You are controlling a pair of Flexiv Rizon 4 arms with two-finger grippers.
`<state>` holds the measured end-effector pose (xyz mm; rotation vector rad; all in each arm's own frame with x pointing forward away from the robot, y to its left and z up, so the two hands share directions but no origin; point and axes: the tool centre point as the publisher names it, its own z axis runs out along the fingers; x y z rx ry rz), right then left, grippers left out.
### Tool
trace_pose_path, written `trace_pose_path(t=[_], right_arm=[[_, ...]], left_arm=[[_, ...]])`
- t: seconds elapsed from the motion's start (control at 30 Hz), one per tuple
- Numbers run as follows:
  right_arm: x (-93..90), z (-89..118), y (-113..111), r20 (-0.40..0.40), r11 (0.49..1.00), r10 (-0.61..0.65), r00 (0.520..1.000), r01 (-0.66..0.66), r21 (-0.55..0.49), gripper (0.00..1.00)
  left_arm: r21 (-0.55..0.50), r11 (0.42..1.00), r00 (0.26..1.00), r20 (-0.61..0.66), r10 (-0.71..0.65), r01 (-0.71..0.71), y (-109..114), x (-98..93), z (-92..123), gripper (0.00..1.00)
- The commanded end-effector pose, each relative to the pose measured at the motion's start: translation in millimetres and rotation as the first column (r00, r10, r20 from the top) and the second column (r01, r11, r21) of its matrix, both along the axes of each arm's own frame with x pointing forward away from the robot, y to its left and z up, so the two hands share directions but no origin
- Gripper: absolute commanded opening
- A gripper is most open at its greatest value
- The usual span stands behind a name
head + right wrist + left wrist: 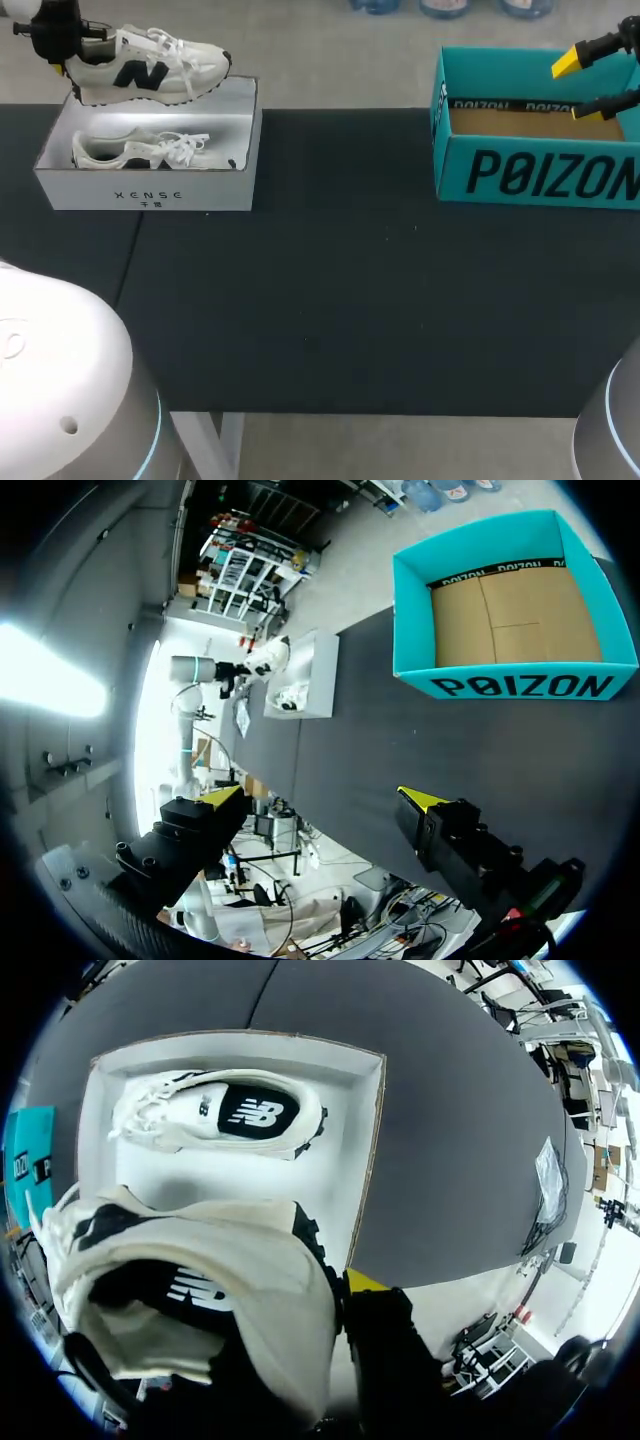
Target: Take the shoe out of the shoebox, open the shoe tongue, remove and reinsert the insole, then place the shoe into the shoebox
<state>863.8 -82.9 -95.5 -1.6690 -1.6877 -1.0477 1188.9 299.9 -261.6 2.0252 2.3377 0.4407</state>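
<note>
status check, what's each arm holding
Left gripper shut on shoe, held above white shoebox. Second shoe lying in that box. Right gripper open, empty, over teal box.

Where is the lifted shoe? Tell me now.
Head view: the shoe hangs at the far left of the table, held by the left gripper just above the white box, over the second shoe lying inside.

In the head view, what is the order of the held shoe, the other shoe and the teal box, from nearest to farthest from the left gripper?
1. Held shoe, in the left gripper itself, at the far left.
2. Other shoe, lying in the white box beneath it.
3. Teal box, across the table at the far right.
</note>
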Motion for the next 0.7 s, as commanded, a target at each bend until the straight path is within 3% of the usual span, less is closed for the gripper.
trace_pose_path(t=[0.03,0.2,0.7], right_arm=[[-0.7,0,0,0.0,1.0,-0.002,1.0,0.002,-0.002,1.0],[-0.7,0,0,0.0,1.0,-0.002,1.0,0.002,-0.002,1.0],[-0.7,0,0,0.0,1.0,-0.002,1.0,0.002,-0.002,1.0]], left_arm=[[-0.002,1.0,1.0,-0.023,-0.017,0.017,1,22.2,-32,0.0],[-0.005,0.998,0.996,-0.062,-0.064,0.064,-2,25.9,-61,0.0],[-0.027,0.997,0.987,-0.145,-0.074,0.071,-10,31.0,-118,0.0]])
